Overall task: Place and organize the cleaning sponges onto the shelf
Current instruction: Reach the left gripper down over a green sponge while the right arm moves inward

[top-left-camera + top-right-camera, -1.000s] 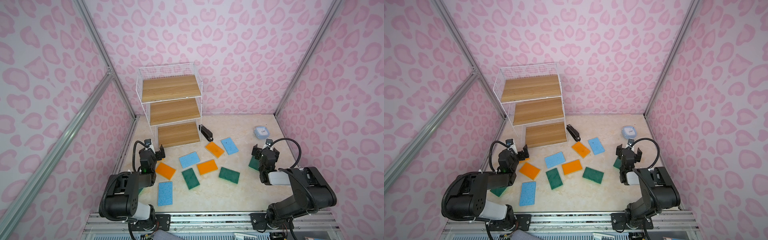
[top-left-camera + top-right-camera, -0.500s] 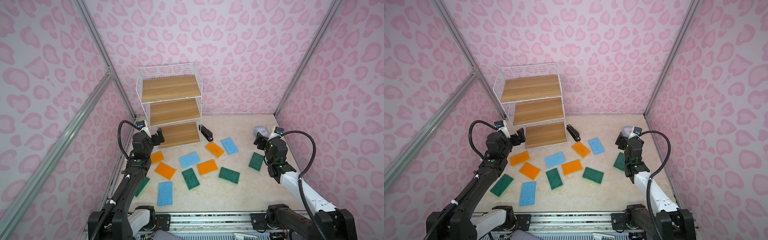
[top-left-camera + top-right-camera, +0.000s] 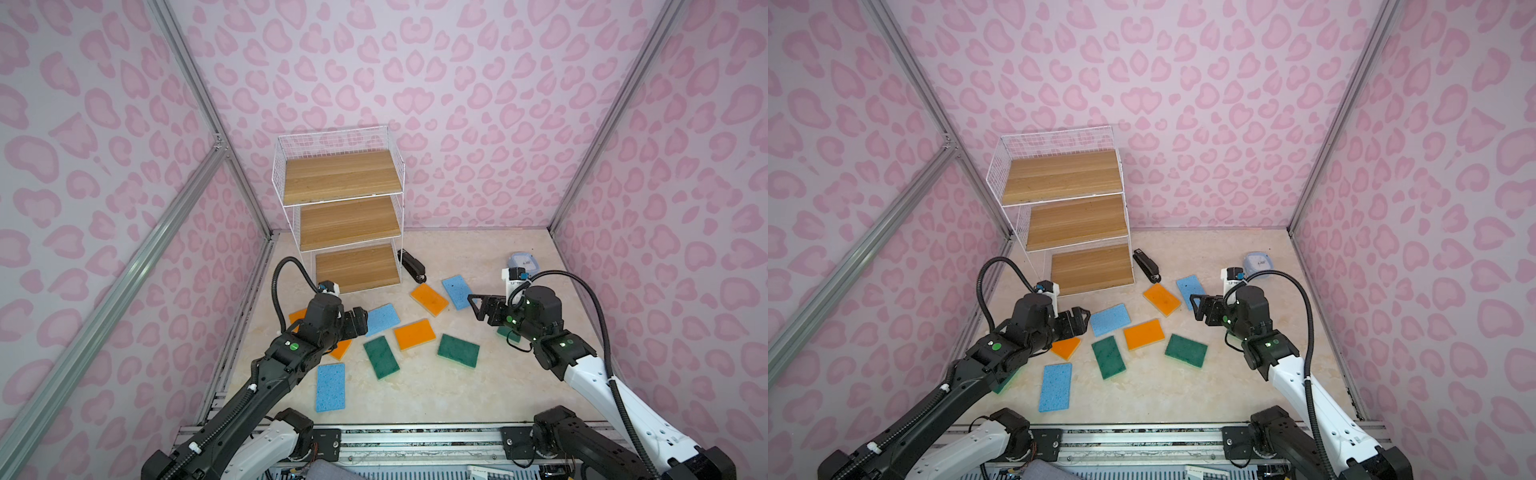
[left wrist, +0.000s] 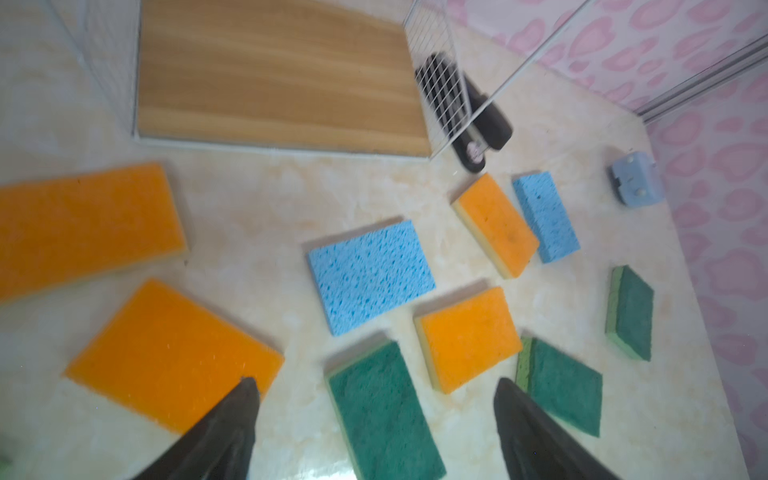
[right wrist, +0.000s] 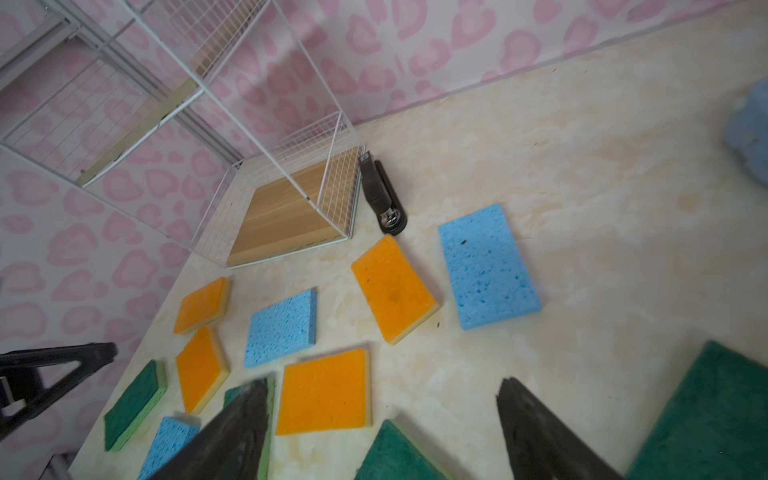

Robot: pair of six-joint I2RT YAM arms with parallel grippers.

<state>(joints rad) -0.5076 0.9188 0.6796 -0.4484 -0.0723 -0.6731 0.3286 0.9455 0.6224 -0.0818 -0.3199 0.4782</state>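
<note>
Bimanual work cell, both top views and both wrist views. The shelf (image 3: 340, 176), a three-tier rack of white wire mesh with wooden boards, stands at the back of the desk (image 3: 478, 399). Eleven sponges lie flat on the desk in front of the shelf and to its front right, and none are on its boards. There are four orange sponges (image 3: 414, 333), three blue sponges (image 3: 331, 386) and four green sponges (image 3: 381, 357), and all eleven can be counted in the right wrist view.

The left end effector (image 3: 360, 323) hangs above the desk in front of the shelf's bottom board, just beside a blue sponge. Its jaws stand wide apart with nothing between them, as the left wrist view confirms (image 4: 374, 382). The left arm covers parts of two orange sponges and, in a top view, most of one green sponge (image 3: 1005, 384).

The right end effector (image 3: 474, 307) hangs to the front right of the shelf with its fingers pointing towards the scattered sponges. Its jaws are likewise spread and empty (image 5: 382, 382). One green sponge (image 3: 508, 333) shows partly beneath its wrist.

A black stapler (image 3: 411, 266) lies on the desk just beside the right side of the shelf's bottom tier. A pale-blue case (image 3: 524, 262) sits well to the right of the shelf, beyond the stapler
</note>
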